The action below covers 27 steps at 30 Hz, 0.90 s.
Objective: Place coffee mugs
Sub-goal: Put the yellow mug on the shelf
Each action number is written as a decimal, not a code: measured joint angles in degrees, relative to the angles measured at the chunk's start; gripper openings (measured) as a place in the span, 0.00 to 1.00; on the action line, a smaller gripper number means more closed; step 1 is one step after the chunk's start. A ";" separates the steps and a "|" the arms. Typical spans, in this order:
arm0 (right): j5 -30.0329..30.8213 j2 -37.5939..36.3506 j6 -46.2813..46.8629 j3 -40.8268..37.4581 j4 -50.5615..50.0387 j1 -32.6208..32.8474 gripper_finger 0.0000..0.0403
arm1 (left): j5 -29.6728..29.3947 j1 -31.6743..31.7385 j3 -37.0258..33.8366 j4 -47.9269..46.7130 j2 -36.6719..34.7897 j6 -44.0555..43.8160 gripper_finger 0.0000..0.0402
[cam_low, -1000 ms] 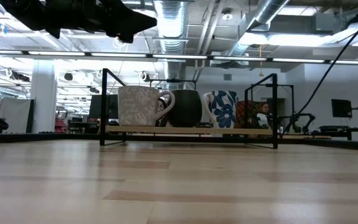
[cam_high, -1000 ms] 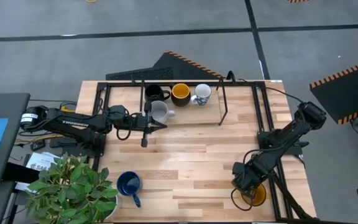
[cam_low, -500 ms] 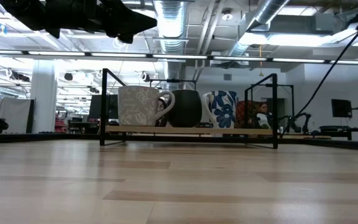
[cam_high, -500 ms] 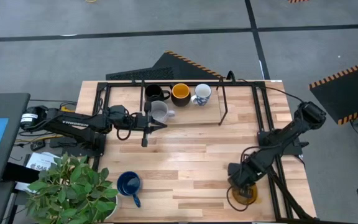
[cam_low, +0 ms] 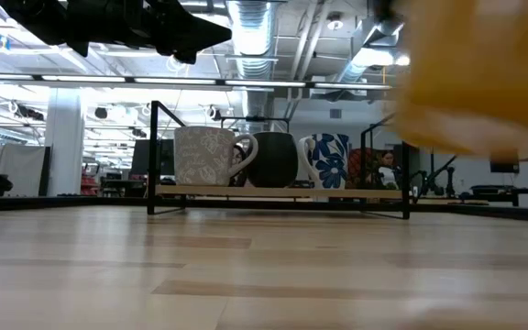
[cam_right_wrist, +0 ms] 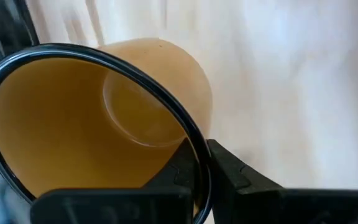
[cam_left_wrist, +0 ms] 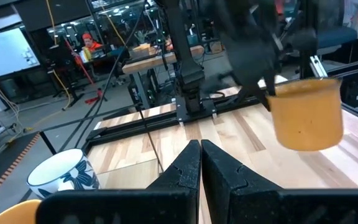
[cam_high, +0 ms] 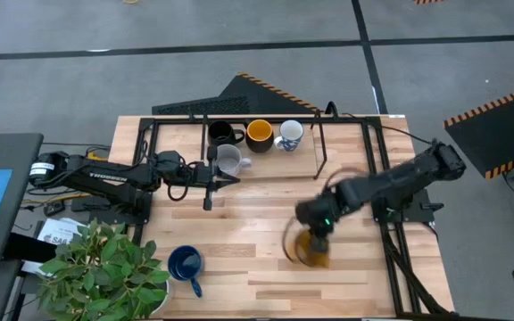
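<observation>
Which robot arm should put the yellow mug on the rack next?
Probably the right. Its gripper already pinches the yellow mug's rim, lifted off the table. The left gripper waits shut and empty beside the grey mug.

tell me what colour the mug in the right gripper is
Yellow-orange: the mug held by the right gripper shows best in the left wrist view.

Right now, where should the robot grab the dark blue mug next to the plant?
Best by the rim, coming straight down from above. The dark blue ceramic mug stands upright with its mouth open to the top, so one finger can slip inside the wall. Its handle points toward the table's near edge, and the leafy green plant crowds one side.
</observation>
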 joint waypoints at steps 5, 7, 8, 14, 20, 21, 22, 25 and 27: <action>10.95 -0.04 -4.38 10.08 -2.71 -7.40 0.10 | 0.00 0.01 0.02 -1.12 0.00 0.62 0.00; 15.38 -0.04 -4.45 12.97 -7.11 -9.77 0.10 | 0.00 0.00 0.01 -1.51 0.00 0.64 0.00; 17.41 -0.04 -4.54 14.27 -10.02 -10.89 0.10 | 0.00 0.01 0.02 -1.60 0.00 0.64 0.00; 22.15 -0.02 -3.24 16.72 -18.29 -17.34 0.10 | -0.23 -0.01 0.02 -2.72 0.00 0.91 0.00; 22.41 3.85 -6.63 16.70 -13.41 -21.97 0.10 | -0.86 -0.01 0.02 -2.70 0.00 1.76 0.00; 22.39 4.89 -7.46 16.72 -12.05 -22.51 0.10 | -0.86 0.01 0.02 -2.74 0.00 1.76 0.00; 22.35 5.84 -8.06 16.74 -10.42 -23.10 0.10 | -0.87 0.00 0.02 -2.81 0.00 1.76 0.00; 22.37 9.70 -10.03 16.78 -6.20 -24.83 0.10 | -0.87 -0.01 0.02 -2.82 0.00 1.76 0.00; 22.50 11.92 -11.01 16.72 -4.42 -26.05 0.10 | -0.90 0.01 0.02 -2.85 0.00 1.78 0.00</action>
